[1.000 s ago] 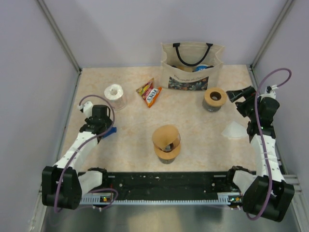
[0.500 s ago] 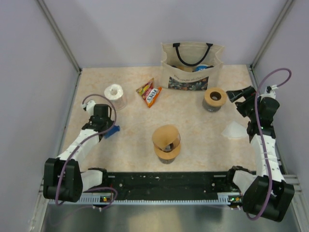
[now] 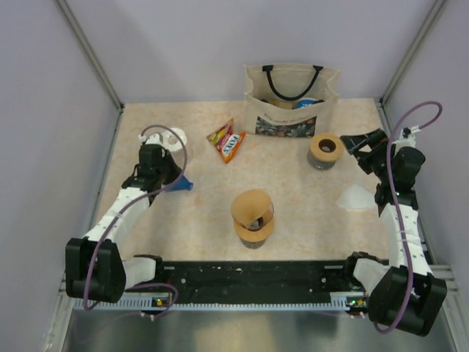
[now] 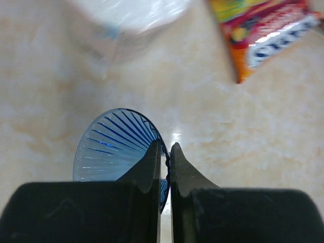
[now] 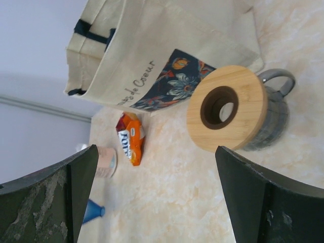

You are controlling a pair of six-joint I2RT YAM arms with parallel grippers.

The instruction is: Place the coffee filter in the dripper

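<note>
The table (image 3: pixel 308 242) is seen whole only from the top view, where the tote bag (image 3: pixel 292 103) stands at the back. A brown cone on a wooden ring (image 3: pixel 252 213) is seen at the centre. The white coffee filter (image 3: pixel 357 196) lies flat just beside the right arm. Neither wrist view shows the cone or the filter.

The grip is shown only by the left wrist view. There the left gripper (image 4: pixel 165 147) is pinched to a thin slit on the rim of the blue dripper (image 4: pixel 114 147). The snack packet (image 4: pixel 263 30) is seen beyond it.

In the right wrist view the right gripper (image 5: pixel 156 148) is spread wide with nothing held, and the wood-collared mug (image 5: pixel 243 116) stands apart ahead of it.

Compared with a second ago, the blue dripper and the left gripper have been carried back and toward the centre. The filter and the right arm are unchanged.
</note>
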